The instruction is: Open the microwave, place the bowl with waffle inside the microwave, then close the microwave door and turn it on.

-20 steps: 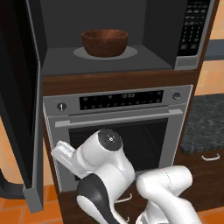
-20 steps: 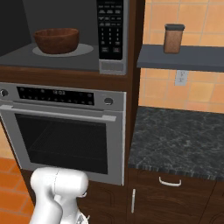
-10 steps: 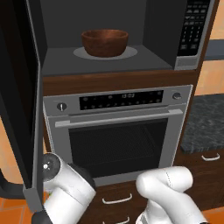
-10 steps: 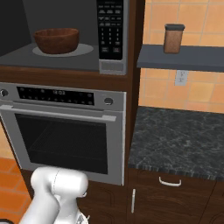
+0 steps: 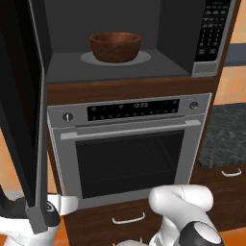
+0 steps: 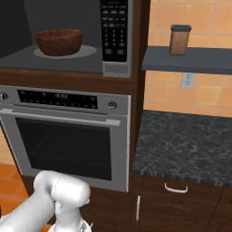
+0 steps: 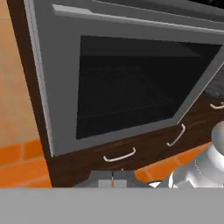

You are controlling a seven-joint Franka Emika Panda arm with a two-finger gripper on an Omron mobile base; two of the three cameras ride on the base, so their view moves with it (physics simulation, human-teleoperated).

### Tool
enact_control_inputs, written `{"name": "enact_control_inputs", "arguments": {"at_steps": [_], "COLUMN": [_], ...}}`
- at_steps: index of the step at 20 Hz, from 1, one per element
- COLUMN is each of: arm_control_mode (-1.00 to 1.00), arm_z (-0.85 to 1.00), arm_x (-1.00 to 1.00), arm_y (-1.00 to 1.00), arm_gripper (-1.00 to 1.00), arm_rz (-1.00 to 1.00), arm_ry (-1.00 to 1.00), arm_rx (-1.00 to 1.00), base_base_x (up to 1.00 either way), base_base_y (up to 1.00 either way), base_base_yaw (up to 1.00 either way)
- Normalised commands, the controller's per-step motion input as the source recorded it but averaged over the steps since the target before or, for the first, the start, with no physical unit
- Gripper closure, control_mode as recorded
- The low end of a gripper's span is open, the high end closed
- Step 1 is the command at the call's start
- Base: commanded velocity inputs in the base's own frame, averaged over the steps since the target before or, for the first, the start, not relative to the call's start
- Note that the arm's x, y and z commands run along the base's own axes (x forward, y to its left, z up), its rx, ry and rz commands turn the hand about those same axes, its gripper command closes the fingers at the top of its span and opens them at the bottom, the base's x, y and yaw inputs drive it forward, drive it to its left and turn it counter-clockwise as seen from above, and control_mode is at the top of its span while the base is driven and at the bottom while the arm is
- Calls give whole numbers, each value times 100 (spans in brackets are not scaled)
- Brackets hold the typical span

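The microwave [image 5: 120, 69] stands open with its dark inside showing and its black keypad [image 5: 211, 33] at the right. On the grey turntable [image 5: 144, 58] sits the reddish-brown bowl [image 5: 115, 46], upright; the same bowl [image 6: 59, 41] shows from the other side, and what it holds is hidden. The microwave door [image 5: 19, 105] is swung out to the left, nearly edge-on. My white hand [image 5: 61, 204] is low at the left, just behind the door's bottom corner. In the hand view my gripper [image 7: 113, 179] looks at the oven, its fingertips together with nothing between them.
Below the microwave is the oven [image 5: 129, 153] with a bar handle and dark window [image 7: 131, 87]. Brown drawers [image 7: 120, 155] lie under it. To the right are a dark stone counter [image 6: 190, 140] and a shelf with a brown jar [image 6: 180, 40].
My arm has swung down and to the left, from in front of the oven window to the door's lower corner. The bowl and the door have stayed put.
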Motion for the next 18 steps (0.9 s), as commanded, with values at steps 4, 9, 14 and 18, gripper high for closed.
{"name": "enact_control_inputs", "arguments": {"at_steps": [4,9,14,18], "arm_control_mode": [-100,-100,-100,-100], "arm_z": [46,28,-3,19], "arm_x": [0,-1,-10,-24], "arm_y": [17,28,1,-2], "arm_gripper": [100,100,100,100], "arm_rz": [-10,-7,0,2], "arm_ry": [0,-2,-29,-44], "arm_rx": [-61,-60,-31,-35], "base_base_x": [0,0,0,0], "base_base_y": [0,0,0,0], "base_base_yaw": [0,0,0,0]}}
